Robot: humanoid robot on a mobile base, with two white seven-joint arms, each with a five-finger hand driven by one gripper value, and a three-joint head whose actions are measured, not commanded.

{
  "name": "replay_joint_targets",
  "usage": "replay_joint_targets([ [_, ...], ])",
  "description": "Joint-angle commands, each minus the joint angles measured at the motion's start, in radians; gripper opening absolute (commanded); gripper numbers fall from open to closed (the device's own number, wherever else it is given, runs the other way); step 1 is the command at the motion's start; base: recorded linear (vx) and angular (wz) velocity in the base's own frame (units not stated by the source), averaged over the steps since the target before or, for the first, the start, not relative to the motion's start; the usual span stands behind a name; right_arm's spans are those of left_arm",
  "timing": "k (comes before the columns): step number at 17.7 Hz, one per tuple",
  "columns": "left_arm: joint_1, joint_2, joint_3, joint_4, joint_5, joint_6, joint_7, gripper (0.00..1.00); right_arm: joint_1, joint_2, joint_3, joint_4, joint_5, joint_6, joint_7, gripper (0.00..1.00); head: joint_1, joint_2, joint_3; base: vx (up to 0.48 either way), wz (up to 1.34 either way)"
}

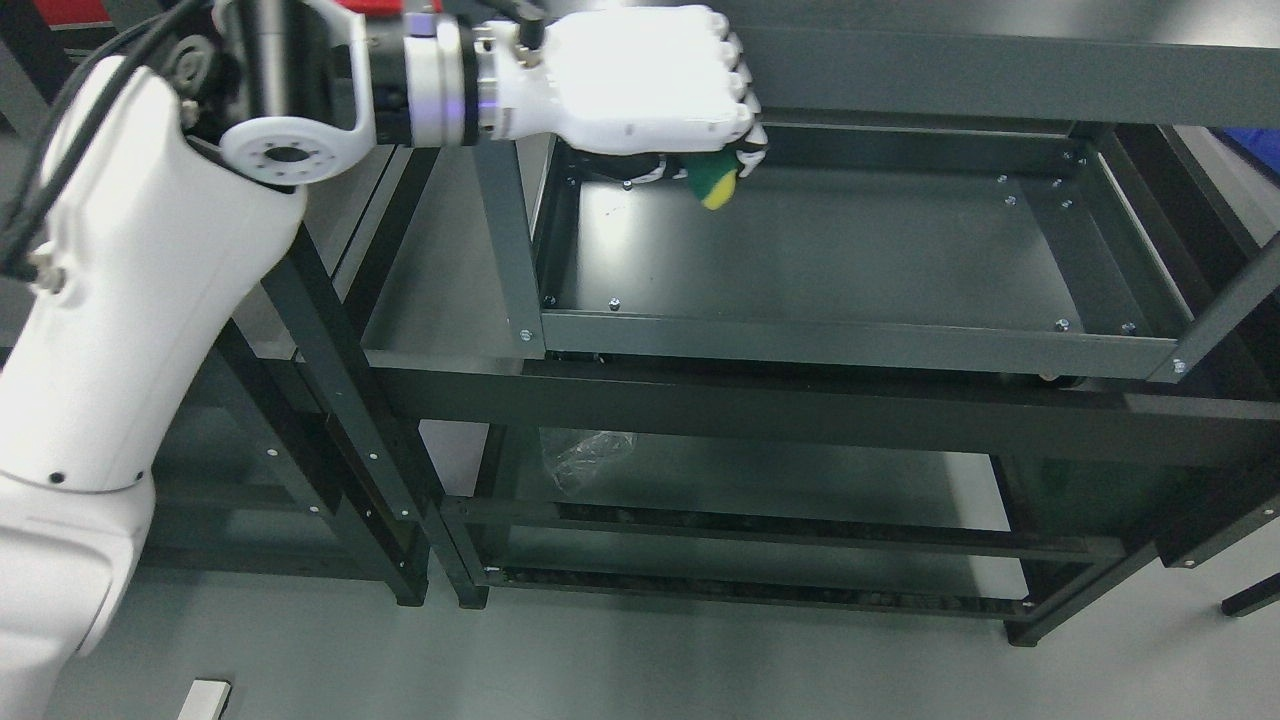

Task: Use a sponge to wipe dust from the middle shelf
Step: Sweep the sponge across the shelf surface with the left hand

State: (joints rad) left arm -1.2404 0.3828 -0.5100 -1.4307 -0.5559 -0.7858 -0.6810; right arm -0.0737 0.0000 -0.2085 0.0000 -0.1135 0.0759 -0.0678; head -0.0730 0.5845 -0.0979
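Head view puts the sponge (719, 183), green over yellow, in the air in front of the shelves, its lower corner poking out beneath the left hand (640, 85). That hand's fingers (738, 75) are curled tight around it, knuckles up, likely to hold the pad as the hand carries it. The sponge is held clear of the shelf floor. The arm reaches across in front of the upper shelf (1000, 80). On the bottom shelf lies 1 crumpled clear wrapper (590, 455).
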Motion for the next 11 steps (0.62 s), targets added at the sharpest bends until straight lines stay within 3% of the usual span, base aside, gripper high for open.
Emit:
replay_joint_targets([
  [1, 0.157, 0.34, 0.332, -0.137, 0.128, 0.0, -0.009, 0.0, 0.0, -0.017, 0.0, -0.017, 0.0, 0.001, -0.006, 1.0, 0.0, 0.0, 0.0, 0.0, 0.0],
  [3, 0.145, 0.286, 0.318, -0.135, 0.126, 0.0, -0.009, 0.0, 0.0, -0.017, 0.0, -0.017, 0.0, 0.001, -0.006, 1.0, 0.0, 0.0, 0.0, 0.0, 0.0],
  [6, 0.11, 0.115, 0.259, -0.117, 0.062, 0.0, -0.031, 0.0, 0.0, -0.017, 0.0, -0.017, 0.0, 0.001, -0.006, 1.0, 0.0, 0.0, 0.0, 0.0, 0.0],
  [7, 0.078, 0.049, 0.211, -0.097, 0.039, 0.0, -0.028, 0.0, 0.0, -0.017, 0.0, -0.017, 0.0, 0.001, -0.006, 1.0, 0.0, 0.0, 0.0, 0.0, 0.0],
  [9, 0.009, -0.152, 0.104, 0.01, 0.016, 0.0, -0.026, 0.0, 0.0, -0.017, 0.0, -0.017, 0.0, 0.001, -0.006, 1.0, 0.0, 0.0, 0.0, 0.0, 0.0],
  [11, -0.034, -0.307, 0.088, 0.096, -0.068, 0.0, -0.023, 0.0, 0.0, -0.017, 0.0, -0.017, 0.0, 0.001, -0.006, 1.0, 0.0, 0.0, 0.0, 0.0, 0.0],
])
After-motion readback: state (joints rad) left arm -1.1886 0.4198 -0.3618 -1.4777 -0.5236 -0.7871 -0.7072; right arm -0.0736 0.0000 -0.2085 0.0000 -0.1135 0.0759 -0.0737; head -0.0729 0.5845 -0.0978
